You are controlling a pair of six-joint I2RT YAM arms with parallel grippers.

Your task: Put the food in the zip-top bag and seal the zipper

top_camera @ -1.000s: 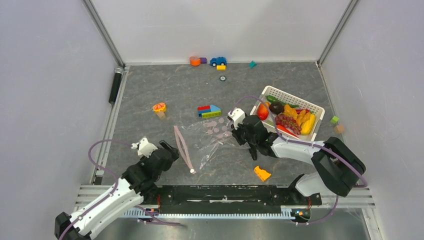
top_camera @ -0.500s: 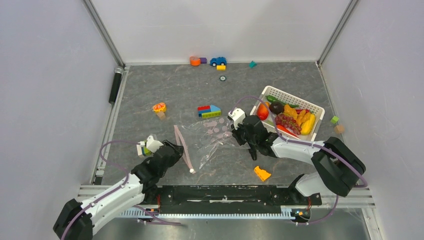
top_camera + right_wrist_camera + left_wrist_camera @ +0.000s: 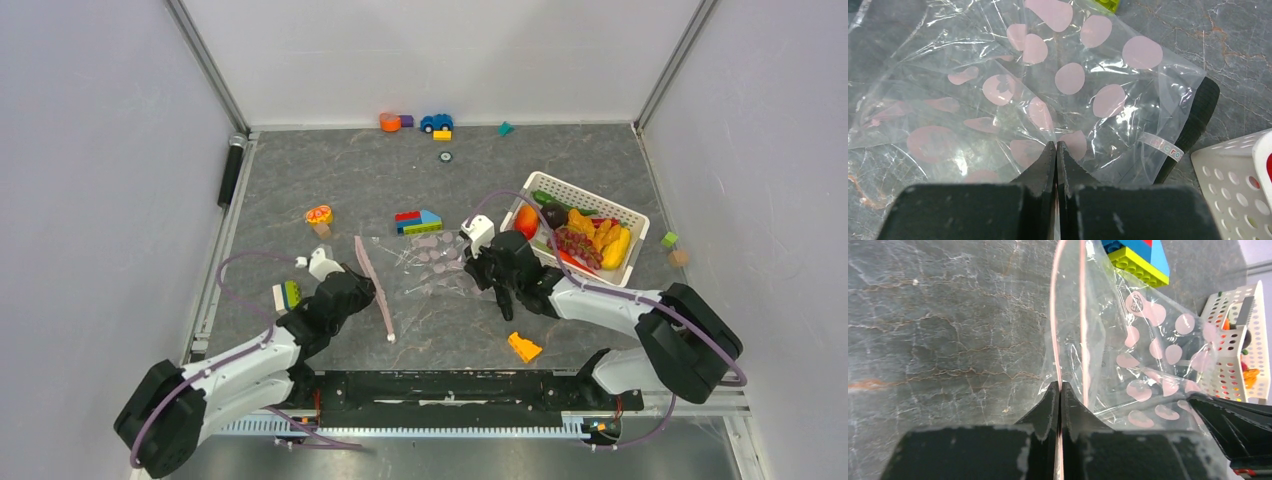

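The clear zip-top bag (image 3: 428,268) with pink dots lies mid-table between my two grippers. Its pink zipper (image 3: 381,312) runs along the left edge. My left gripper (image 3: 366,287) is shut on the zipper: in the left wrist view one pink strip (image 3: 1054,325) passes between the closed fingers (image 3: 1060,386), and the other strip (image 3: 1083,315) stands just right of them. My right gripper (image 3: 479,268) is shut on the bag's film (image 3: 1013,90) at the opposite end (image 3: 1056,144). The food (image 3: 580,236) is piled in the white basket (image 3: 590,197). An orange-red fruit slice (image 3: 319,214) sits far left.
Coloured bricks (image 3: 418,221) lie just behind the bag. An orange wedge block (image 3: 523,347) sits near the front right. Small toys (image 3: 436,123) line the back wall. A green cube (image 3: 669,240) lies right of the basket, and a black cylinder (image 3: 231,170) at the left rail.
My left gripper moved forward and right to the zipper and went from open to shut on it. The bag's left edge shifted slightly. The right gripper kept its hold.
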